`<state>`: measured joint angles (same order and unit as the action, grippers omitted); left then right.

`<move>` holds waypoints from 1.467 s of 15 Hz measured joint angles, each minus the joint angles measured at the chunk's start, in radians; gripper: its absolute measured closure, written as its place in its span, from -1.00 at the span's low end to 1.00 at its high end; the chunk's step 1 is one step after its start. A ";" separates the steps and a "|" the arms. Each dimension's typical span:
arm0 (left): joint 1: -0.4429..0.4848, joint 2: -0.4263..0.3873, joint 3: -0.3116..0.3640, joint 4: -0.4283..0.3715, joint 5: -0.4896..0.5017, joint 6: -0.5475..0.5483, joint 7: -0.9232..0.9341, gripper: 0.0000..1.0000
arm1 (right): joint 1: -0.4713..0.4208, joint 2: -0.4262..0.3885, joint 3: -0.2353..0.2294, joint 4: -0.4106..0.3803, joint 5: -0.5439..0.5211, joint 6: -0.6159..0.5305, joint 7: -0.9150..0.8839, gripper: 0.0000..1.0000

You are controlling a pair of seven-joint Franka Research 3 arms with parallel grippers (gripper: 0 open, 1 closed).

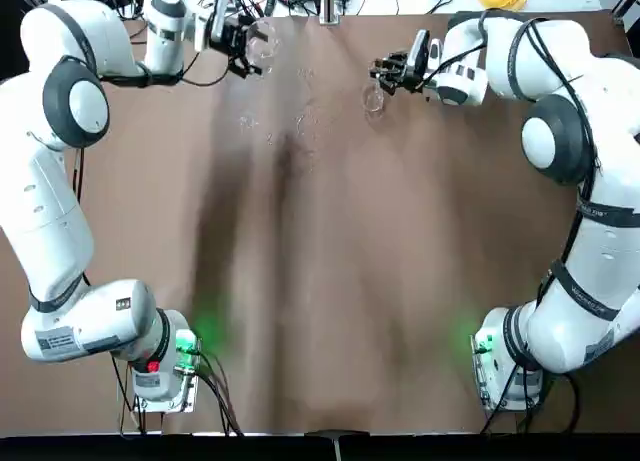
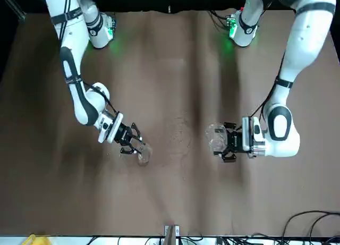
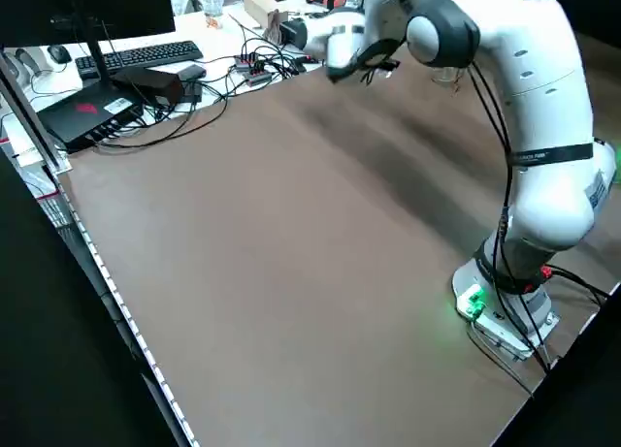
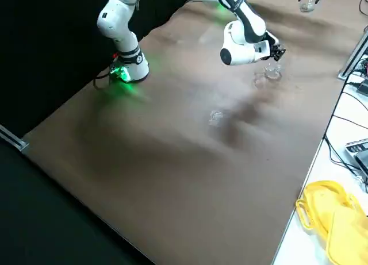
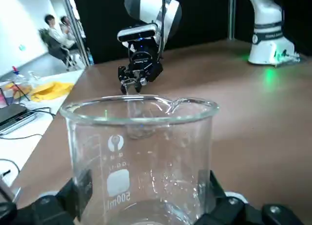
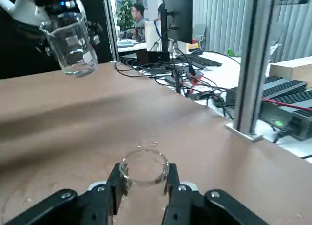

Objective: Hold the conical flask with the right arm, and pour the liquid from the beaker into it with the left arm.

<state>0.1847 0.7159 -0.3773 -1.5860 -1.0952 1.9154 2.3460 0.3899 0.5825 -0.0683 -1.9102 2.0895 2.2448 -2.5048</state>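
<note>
Left hand: fingers spread to the beaker's width, one on each side, closed against its glass wall; beaker marked 500 mL, spouted rim uppermost, a little clear liquid low inside; in the top view this pair sits at the far side of the desk, left of centre. Right hand: fingers closed to a narrower gap, gripping the conical flask at its neck, round mouth seen between the fingertips; in the top view it sits right of centre, slightly nearer the arm bases than the beaker. Vessels well apart, a stretch of brown desk between them; exact clearance above the desk cannot be told. Clear droplets scattered on the desk between the two vessels; a yellow item on the white surface beyond the desk edge; monitor and keyboard on that same side; people seated in the background.
</note>
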 joint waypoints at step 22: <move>0.240 0.296 0.031 -0.025 -0.062 -0.116 0.253 -0.96 | -0.707 0.006 0.014 0.017 -0.859 -0.523 -0.135 0.22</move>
<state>0.4245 1.0119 -0.3465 -1.6108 -1.1569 1.7995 2.5990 -0.3170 0.5882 -0.0542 -1.8931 1.2307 1.7216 -2.6393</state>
